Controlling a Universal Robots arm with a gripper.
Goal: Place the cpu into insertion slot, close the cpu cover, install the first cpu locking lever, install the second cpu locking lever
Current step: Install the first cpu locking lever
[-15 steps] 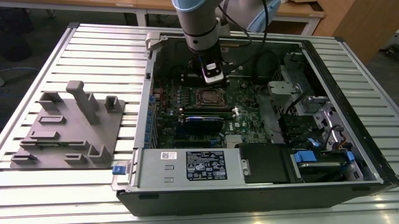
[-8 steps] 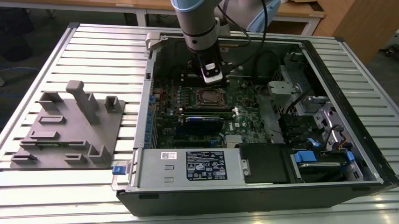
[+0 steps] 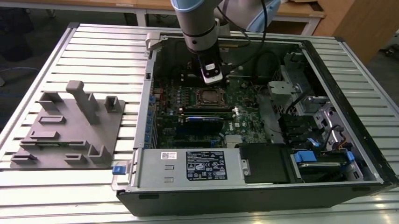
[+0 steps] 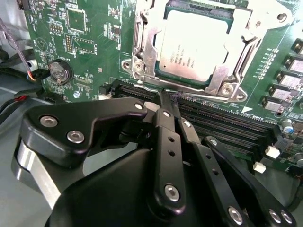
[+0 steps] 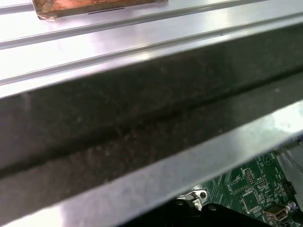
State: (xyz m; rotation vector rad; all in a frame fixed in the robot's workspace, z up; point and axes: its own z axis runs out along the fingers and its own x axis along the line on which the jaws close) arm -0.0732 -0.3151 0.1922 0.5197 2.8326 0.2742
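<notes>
The cpu (image 4: 191, 42), a square chip with a silvery top, lies in the insertion slot (image 4: 201, 8), of which a dark strip of frame shows. The cpu cover (image 4: 222, 78), a silvery metal frame, lies flat around the chip. My gripper (image 4: 162, 96) is shut, its black fingertips pressed together with nothing seen between them. They sit just off the cover's edge on the memory-slot side. I cannot tell whether they touch a locking lever. In the exterior view the gripper (image 3: 212, 82) hangs inside the open computer case, just behind the socket (image 3: 206, 96).
Long black memory slots (image 4: 227, 127) run beside the socket, one holding a black-and-blue module (image 3: 204, 120). A coin battery (image 4: 60, 72) and cables lie near the gripper. The case wall (image 5: 142, 118) stands close. A grey fixture plate (image 3: 68, 126) lies at the exterior view's left.
</notes>
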